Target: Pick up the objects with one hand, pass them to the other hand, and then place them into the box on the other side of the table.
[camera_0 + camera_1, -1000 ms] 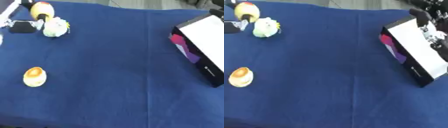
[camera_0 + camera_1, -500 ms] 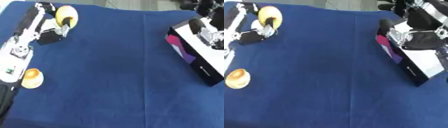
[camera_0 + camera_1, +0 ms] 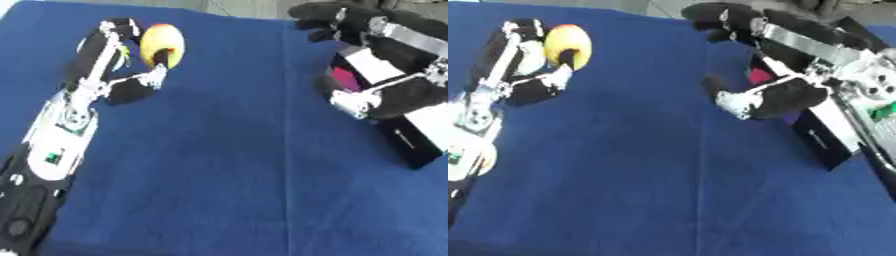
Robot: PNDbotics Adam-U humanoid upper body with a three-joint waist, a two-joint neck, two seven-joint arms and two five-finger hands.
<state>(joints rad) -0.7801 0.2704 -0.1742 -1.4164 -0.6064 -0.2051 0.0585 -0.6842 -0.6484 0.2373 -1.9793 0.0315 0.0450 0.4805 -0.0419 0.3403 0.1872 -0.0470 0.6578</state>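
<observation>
Left eye view: the left hand (image 3: 122,75) is holding the yellow fruit (image 3: 163,44), while the right hand (image 3: 772,75) has come in with fingers spread, ready for the handover.

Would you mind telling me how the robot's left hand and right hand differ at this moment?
The left hand reaches to the far left corner of the blue table, at a yellow and red rounded object; the right hand hangs over the far right side, in front of the black and white box. The left hand's fingers meet the object; the right hand holds nothing, fingers relaxed. Both are black with silver parts.
</observation>
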